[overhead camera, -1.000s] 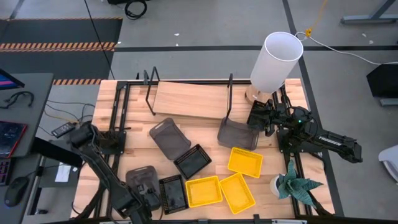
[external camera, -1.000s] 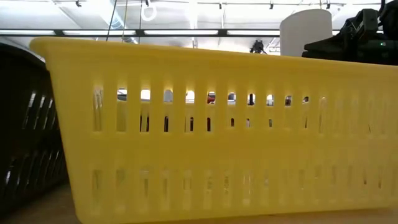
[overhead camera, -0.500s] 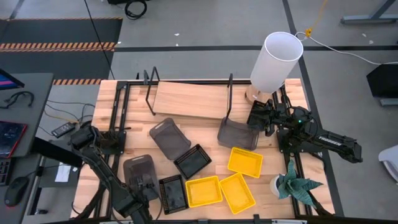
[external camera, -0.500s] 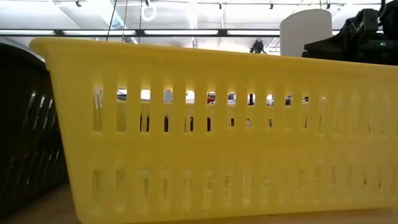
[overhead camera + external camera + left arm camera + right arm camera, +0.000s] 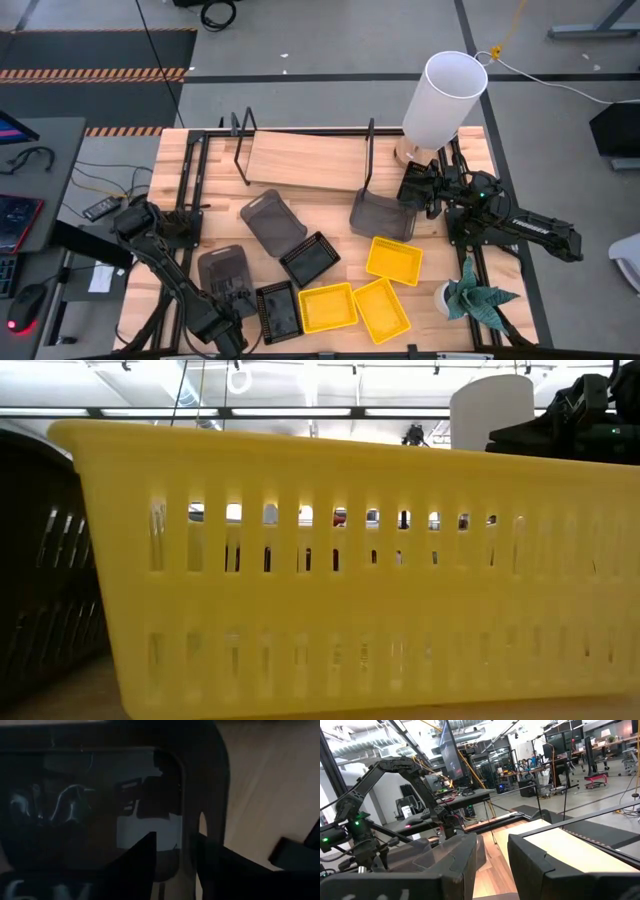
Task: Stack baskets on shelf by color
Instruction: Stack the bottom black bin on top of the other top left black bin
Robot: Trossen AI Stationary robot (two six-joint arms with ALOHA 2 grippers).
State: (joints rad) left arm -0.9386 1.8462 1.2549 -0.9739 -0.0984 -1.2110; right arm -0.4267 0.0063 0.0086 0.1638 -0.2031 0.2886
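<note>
My left gripper [image 5: 231,298] is at the near left, shut on a smoky grey basket [image 5: 222,270]. My right gripper [image 5: 411,196] is at the far right, by the right edge of a second grey basket [image 5: 380,214] below the shelf's right wire frame [image 5: 368,150]. A third grey basket [image 5: 272,222] lies flat mid-table. Two black slatted baskets [image 5: 310,258] [image 5: 278,308] and three yellow ones [image 5: 394,260] [image 5: 327,306] [image 5: 381,309] rest on their bottoms. The light-wood shelf [image 5: 305,160] stands at the far edge. In the low view a yellow basket [image 5: 340,580] fills the picture. My left gripper pinches the grey basket's near short wall [image 5: 187,845], one finger [image 5: 145,865] inside the basket and one [image 5: 215,865] outside, coming from the near side. My right gripper holds nothing; the second grey basket sits on the table.
A tall white cylinder lamp [image 5: 440,100] stands at the far right corner and a small potted plant [image 5: 470,295] at the near right. Black frame rails run along both table sides. Bare wood shows between the shelf and the baskets.
My left gripper has moved a little toward the far edge, carrying the grey basket with it; the basket now lies farther from the near edge. My right arm has kept still.
</note>
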